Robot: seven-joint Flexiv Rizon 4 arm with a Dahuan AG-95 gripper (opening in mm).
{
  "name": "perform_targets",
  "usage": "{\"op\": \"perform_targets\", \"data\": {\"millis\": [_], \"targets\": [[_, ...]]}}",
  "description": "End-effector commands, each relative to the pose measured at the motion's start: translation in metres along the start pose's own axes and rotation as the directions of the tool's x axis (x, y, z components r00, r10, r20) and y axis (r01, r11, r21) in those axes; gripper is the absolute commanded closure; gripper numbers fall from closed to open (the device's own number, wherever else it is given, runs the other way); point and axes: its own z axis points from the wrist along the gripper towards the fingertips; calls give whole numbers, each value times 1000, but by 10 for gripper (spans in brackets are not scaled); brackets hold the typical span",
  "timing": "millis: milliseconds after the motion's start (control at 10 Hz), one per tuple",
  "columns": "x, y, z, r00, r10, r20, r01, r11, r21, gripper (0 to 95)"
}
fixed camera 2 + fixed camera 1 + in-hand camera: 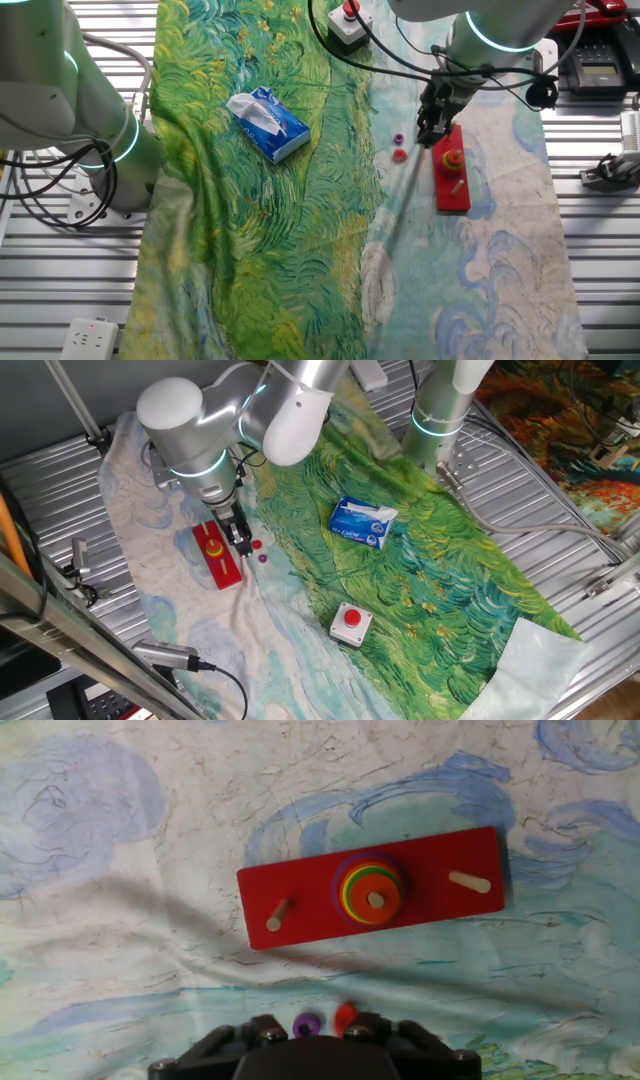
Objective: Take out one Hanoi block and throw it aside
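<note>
The red base board [300, 900] lies on the pale cloth with three pegs; a stack of coloured discs [372, 892] sits on its middle peg. The Hanoi block, a tiny red disc [256, 544], lies on the cloth beside the board, next to a tiny purple piece [263, 558]. Both show in the other fixed view, the red disc [399, 155] and the purple piece [397, 139]. In the hand view the red disc [345, 1016] and the purple piece [306, 1023] lie under my gripper [315, 1028]. My gripper [240, 538] hangs between board and disc, open and empty.
A blue-white tissue pack [362, 522] lies on the green cloth. A red button on a white box [351, 622] stands nearer the front. A second arm's base [440, 410] stands at the back. Metal slats surround the cloth.
</note>
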Motion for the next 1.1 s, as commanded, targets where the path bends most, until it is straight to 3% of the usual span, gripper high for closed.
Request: {"op": "perform_targets", "data": {"millis": [100,400,500,600,700,800,1100], "targets": [[0,0,0,1000,-1,2,1,1000,3,0],[0,0,0,1000,3,3,-3,1000,5,0],[0,0,0,1000,-4,3,4,1000,5,190],[0,0,0,1000,-7,3,7,1000,7,190],[0,0,0,1000,8,2,-8,1000,7,760],[0,0,0,1000,16,2,-16,1000,7,950],[0,0,0,1000,18,2,-18,1000,6,950]]}}
